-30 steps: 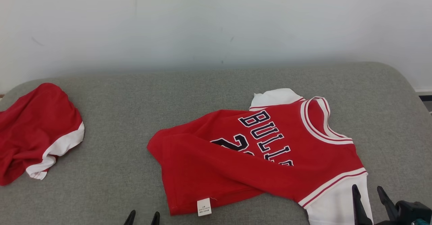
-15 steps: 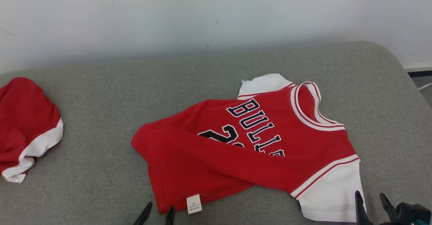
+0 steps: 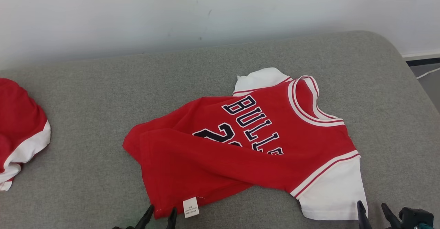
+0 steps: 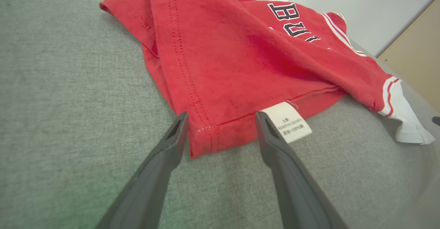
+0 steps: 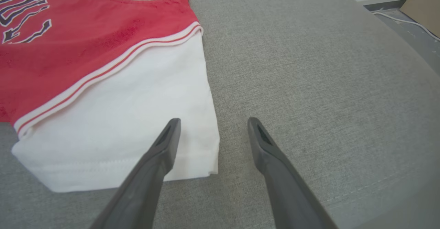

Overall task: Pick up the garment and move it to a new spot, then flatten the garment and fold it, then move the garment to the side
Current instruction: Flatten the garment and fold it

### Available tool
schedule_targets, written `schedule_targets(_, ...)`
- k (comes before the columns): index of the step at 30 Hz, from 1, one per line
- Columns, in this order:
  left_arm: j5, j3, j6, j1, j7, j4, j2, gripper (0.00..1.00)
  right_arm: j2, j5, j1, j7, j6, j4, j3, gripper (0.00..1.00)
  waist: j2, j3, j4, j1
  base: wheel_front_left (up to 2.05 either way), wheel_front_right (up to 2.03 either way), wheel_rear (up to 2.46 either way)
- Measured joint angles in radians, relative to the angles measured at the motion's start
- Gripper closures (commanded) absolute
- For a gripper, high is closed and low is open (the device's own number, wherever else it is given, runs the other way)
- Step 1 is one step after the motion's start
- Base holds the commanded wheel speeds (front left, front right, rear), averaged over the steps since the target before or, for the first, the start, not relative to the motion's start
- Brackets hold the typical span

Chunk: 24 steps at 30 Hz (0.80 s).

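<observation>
The red garment lies spread across the grey cushion, bare fabric open on both sides, its labelled hem corner framed by the parted fingers of the left gripper (nothing pinched) and its white sleeve edge framed by the right gripper, likewise released.

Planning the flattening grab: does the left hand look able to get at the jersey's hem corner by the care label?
Probably yes: the left hand is open, its fingers flanking the hem corner of the Bulls jersey beside the care label, nothing covering it.
</observation>
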Motion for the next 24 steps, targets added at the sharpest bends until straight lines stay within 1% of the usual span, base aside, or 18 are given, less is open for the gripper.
schedule_targets(4,-0.009,-0.004,0.001,-0.010,0.000,0.015,0.000,0.00,0.000,0.021,-0.001,0.021,0.000,0.030,0.018,0.00,0.0000,0.003,0.000,0.0000,0.00,0.00,0.00)
schedule_targets(10,-0.026,-0.011,0.001,-0.029,0.000,0.041,0.000,0.00,0.006,0.038,-0.026,0.024,0.000,0.098,0.035,0.00,0.0000,0.005,0.001,0.0000,0.00,0.00,0.00)
schedule_targets(11,-0.031,-0.015,0.000,-0.035,0.000,0.048,0.000,0.20,0.007,0.038,-0.032,0.025,0.000,0.114,0.043,0.00,0.0000,0.005,0.000,0.0000,0.00,0.00,0.00)
schedule_targets(12,-0.031,-0.018,0.000,-0.038,0.000,0.057,0.000,0.61,0.012,0.040,-0.040,0.015,0.000,0.128,0.045,0.16,0.0001,0.005,-0.002,0.0000,0.00,0.00,0.00)
schedule_targets(13,-0.033,-0.020,0.000,-0.039,0.000,0.063,0.000,0.79,0.014,0.044,-0.053,0.012,0.000,0.146,0.050,0.72,0.0000,0.006,-0.004,0.0000,0.00,0.00,0.00)
schedule_targets(14,-0.034,-0.024,-0.001,-0.041,0.000,0.071,0.000,0.95,0.014,0.044,-0.065,0.004,0.000,0.162,0.055,1.00,0.0000,0.006,-0.006,-0.0001,0.00,0.00,0.00)
schedule_targets(15,-0.034,-0.028,-0.001,-0.043,0.000,0.075,0.000,1.00,0.015,0.044,-0.077,-0.008,0.000,0.174,0.058,1.00,0.0000,0.007,-0.007,0.0000,0.00,0.00,0.00)
schedule_targets(21,-0.038,-0.022,-0.005,-0.055,0.000,0.073,0.000,1.00,0.015,0.046,-0.108,-0.077,0.000,0.235,0.077,1.00,0.0000,0.003,-0.005,0.0000,0.00,0.00,0.00)
schedule_targets(24,-0.025,0.000,-0.001,-0.041,0.000,0.032,0.000,1.00,0.013,0.066,-0.113,-0.114,0.000,0.234,0.089,1.00,0.0000,-0.011,-0.004,0.0000,0.00,0.00,0.00)
